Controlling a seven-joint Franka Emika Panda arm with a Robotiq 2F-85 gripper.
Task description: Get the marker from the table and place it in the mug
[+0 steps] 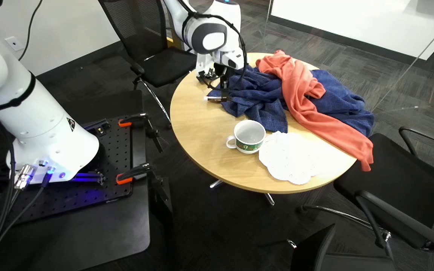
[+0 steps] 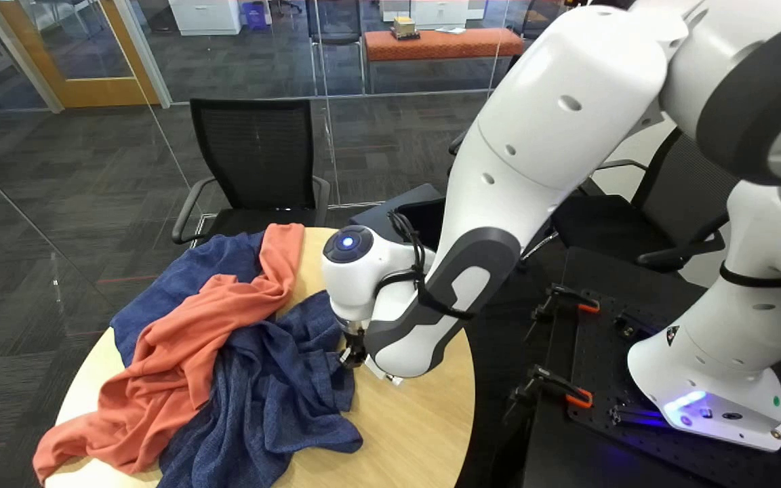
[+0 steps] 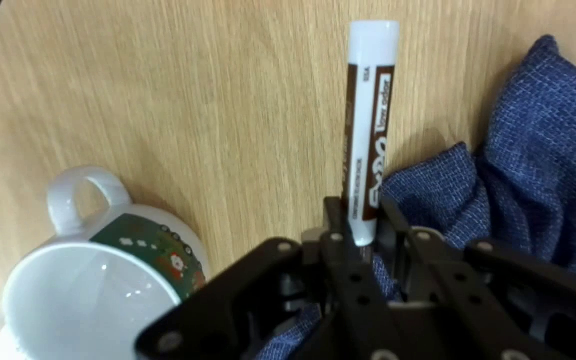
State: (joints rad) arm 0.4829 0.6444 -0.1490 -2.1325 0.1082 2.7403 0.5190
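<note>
The marker [image 3: 370,130] is white with a brown label and lies between my fingertips in the wrist view. My gripper [image 3: 360,212] is shut on its near end, and its far end sticks out. In an exterior view the marker [image 1: 212,98] is roughly level in the gripper [image 1: 224,96], seemingly above the table [image 1: 192,120]. The white mug [image 3: 93,300] with a green floral band stands upright at lower left in the wrist view. The mug [image 1: 249,146] also stands on the round wooden table in an exterior view, apart from the gripper. Its inside looks empty.
A dark blue cloth [image 1: 256,99] lies beneath and beside the gripper, with an orange cloth [image 1: 300,86] over it. A white lacy mat [image 1: 288,160] lies against the mug's side. Black chairs [image 1: 394,180] stand around the table.
</note>
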